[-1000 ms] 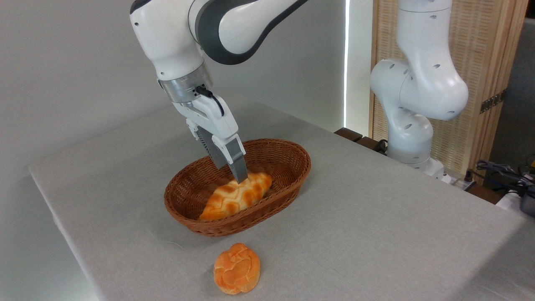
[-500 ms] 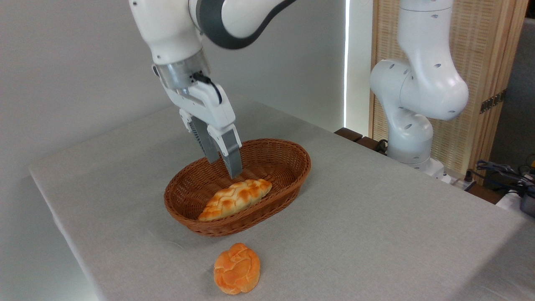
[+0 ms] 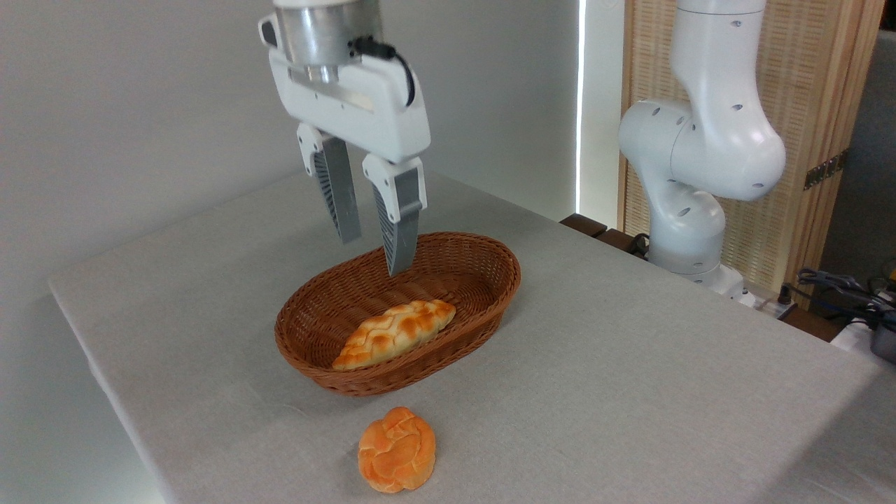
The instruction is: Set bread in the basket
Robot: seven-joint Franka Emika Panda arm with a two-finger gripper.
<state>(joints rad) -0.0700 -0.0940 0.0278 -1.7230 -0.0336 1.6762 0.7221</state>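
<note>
While parted and empty, tool (image 3: 372, 255) hung above basket (image 3: 490, 308); bread (image 3: 395, 332) lay inside it.

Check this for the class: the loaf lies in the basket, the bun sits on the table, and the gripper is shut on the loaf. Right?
Not quite. The gripper hangs open and empty above the basket, as the camera view shows. The loaf does lie in the basket, and the bun on the table.

No legible text or markings.
</note>
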